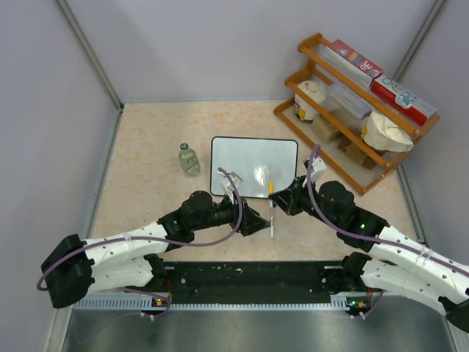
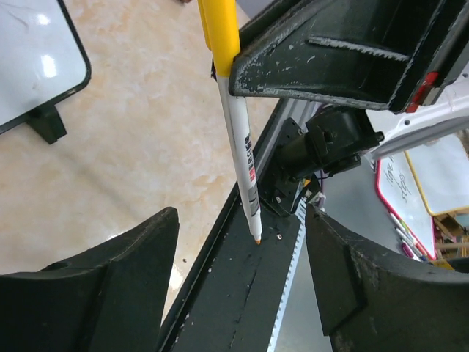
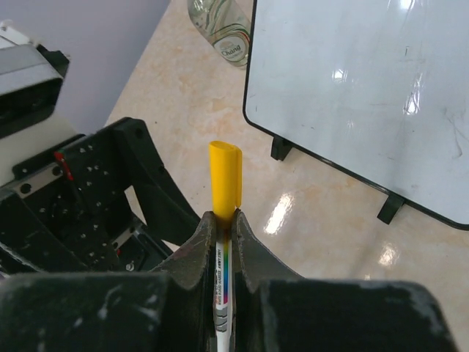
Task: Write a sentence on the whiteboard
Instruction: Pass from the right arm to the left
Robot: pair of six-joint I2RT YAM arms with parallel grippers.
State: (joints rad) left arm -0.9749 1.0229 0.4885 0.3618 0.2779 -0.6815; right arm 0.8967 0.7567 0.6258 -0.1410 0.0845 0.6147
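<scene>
The whiteboard (image 1: 254, 167) stands on its feet at the table's middle. It also shows in the right wrist view (image 3: 366, 95) and the left wrist view (image 2: 33, 66). No orange sentence shows on it, only faint smudges. My right gripper (image 1: 282, 198) (image 3: 225, 220) is shut on a white marker (image 1: 272, 213) with a yellow cap (image 3: 225, 180) on its rear end. The marker is held above the table in front of the board. Its bare orange tip (image 2: 256, 240) points toward the near edge. My left gripper (image 1: 258, 220) (image 2: 242, 216) is open, its fingers on either side of the tip, apart from it.
A small glass bottle (image 1: 189, 159) stands left of the board. A wooden rack (image 1: 352, 110) with boxes and bags stands at the back right. The black base rail (image 1: 249, 279) runs along the near edge.
</scene>
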